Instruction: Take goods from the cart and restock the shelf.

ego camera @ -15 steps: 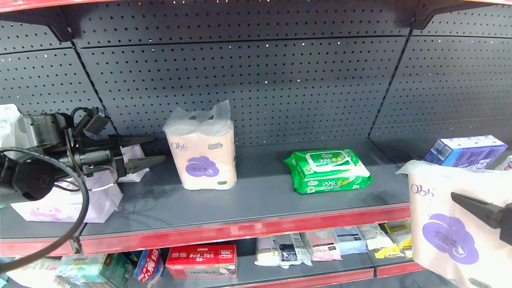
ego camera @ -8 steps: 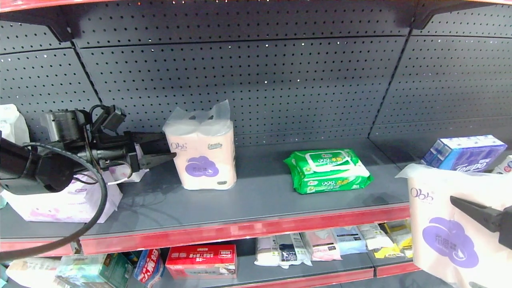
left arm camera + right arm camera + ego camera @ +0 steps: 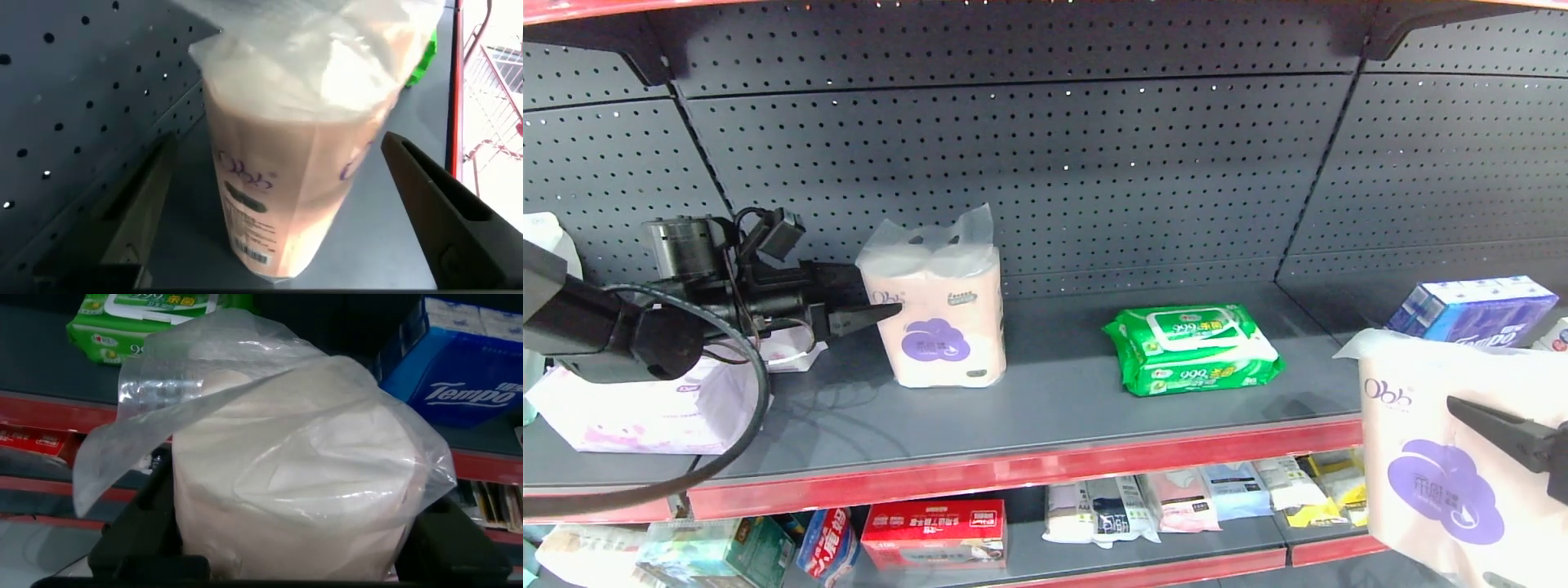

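Your left claw (image 3: pixel 872 300) is spread wide, one finger on either side of the standing roll pack (image 3: pixel 939 322) on the shelf (image 3: pixel 1054 416). The left wrist view shows a gap at each finger. Your right claw (image 3: pixel 296 527) is clamped on a second roll pack (image 3: pixel 1429 465), held upright just off the shelf's front edge. The green wipes pack (image 3: pixel 1194 347) lies beyond this claw, towards your left claw.

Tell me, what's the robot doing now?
Left gripper open, flanking shelved toilet-paper pack. Right gripper shut on second toilet-paper pack. Green wet-wipes pack lies mid-shelf.
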You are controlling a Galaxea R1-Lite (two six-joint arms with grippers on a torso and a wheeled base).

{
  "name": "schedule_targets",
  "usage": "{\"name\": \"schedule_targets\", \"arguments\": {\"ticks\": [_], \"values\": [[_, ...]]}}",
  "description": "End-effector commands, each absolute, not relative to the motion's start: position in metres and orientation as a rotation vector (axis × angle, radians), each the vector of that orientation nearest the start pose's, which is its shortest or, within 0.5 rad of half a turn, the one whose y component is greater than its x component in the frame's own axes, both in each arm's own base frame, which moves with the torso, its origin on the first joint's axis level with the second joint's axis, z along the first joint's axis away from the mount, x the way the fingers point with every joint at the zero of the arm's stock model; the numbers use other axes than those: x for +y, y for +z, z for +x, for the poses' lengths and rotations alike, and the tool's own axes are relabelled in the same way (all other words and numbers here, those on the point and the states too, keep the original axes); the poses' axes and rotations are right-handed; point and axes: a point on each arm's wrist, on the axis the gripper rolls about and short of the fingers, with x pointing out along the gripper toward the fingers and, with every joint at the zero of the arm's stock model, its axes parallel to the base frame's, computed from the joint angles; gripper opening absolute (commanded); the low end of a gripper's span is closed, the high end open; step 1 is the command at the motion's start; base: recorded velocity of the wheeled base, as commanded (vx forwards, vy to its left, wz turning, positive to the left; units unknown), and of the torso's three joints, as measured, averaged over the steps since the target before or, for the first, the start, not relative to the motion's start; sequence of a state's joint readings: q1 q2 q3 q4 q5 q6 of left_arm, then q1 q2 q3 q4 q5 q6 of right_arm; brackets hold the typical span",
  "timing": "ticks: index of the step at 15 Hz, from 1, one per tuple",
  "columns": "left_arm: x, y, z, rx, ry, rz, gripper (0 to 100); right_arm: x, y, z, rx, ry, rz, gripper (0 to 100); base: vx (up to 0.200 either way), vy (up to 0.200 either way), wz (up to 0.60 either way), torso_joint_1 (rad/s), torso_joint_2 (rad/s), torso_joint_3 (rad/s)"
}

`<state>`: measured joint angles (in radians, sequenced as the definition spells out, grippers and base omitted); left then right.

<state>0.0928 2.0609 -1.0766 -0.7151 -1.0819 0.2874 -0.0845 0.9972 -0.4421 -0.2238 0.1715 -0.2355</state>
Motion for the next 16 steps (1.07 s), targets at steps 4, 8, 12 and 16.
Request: {"name": "schedule_targets", "arguments": {"ticks": [4, 8, 12, 16], "values": [[0.011, 0.134, 0.393, 0.093, -1.02, 0.105, 100, -0.006, 0.196, 0.115, 0.278, 0.122, -0.205, 0, 0.0, 0.0, 0.0, 0.0, 0.0, 0.0], [0.006, 0.13, 0.396, 0.097, -1.033, 0.104, 100, -0.005, 0.197, 0.108, 0.258, 0.121, -0.22, 0, 0.0, 0.0, 0.0, 0.0, 0.0, 0.0], [0.005, 0.127, 0.401, 0.095, -1.037, 0.104, 100, -0.005, 0.197, 0.107, 0.252, 0.117, -0.221, 0, 0.0, 0.0, 0.0, 0.0, 0.0, 0.0], [-0.004, 0.121, 0.407, 0.101, -1.049, 0.106, 100, -0.005, 0.197, 0.106, 0.249, 0.117, -0.223, 0, 0.0, 0.0, 0.0, 0.0, 0.0, 0.0]]}}
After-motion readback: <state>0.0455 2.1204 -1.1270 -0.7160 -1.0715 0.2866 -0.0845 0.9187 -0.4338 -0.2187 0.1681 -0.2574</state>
